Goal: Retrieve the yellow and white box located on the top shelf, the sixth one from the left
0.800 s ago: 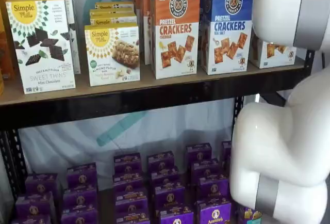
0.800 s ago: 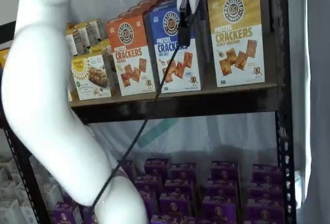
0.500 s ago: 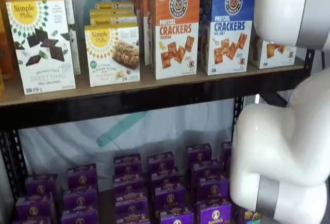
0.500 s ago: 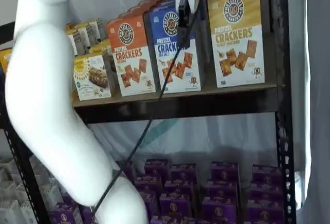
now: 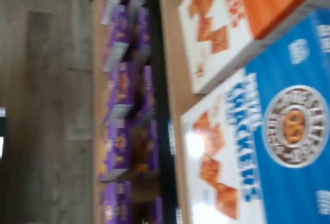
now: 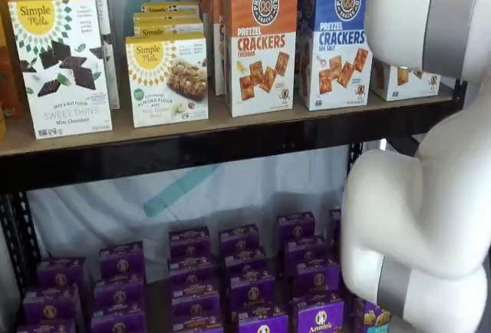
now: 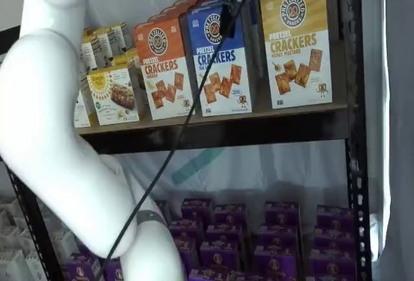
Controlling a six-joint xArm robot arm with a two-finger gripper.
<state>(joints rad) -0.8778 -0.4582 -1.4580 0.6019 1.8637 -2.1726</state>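
Observation:
The yellow and white box (image 7: 296, 41) stands at the right end of the top shelf (image 7: 259, 116), next to the black upright. In a shelf view only its white lower corner (image 6: 403, 80) shows past the white arm. My gripper (image 7: 228, 15) hangs from the top edge in front of the blue Pretzel Crackers box (image 7: 220, 57), left of the yellow and white box. One black finger and a cable show, and no box is in the grip. The wrist view looks close onto the blue box (image 5: 278, 146) and the orange box (image 5: 242, 22).
An orange Pretzel Crackers box (image 6: 261, 41) and white Simple Mills boxes (image 6: 65, 64) fill the shelf to the left. Purple boxes (image 6: 245, 272) crowd the lower shelf. The white arm (image 6: 422, 218) blocks the right side in one shelf view, and its elbow (image 7: 58, 132) fills the left in the other.
The gripper has risen slightly in front of the blue box. The arm's elbow has swung left, and its upper link covers more of the yellow and white box.

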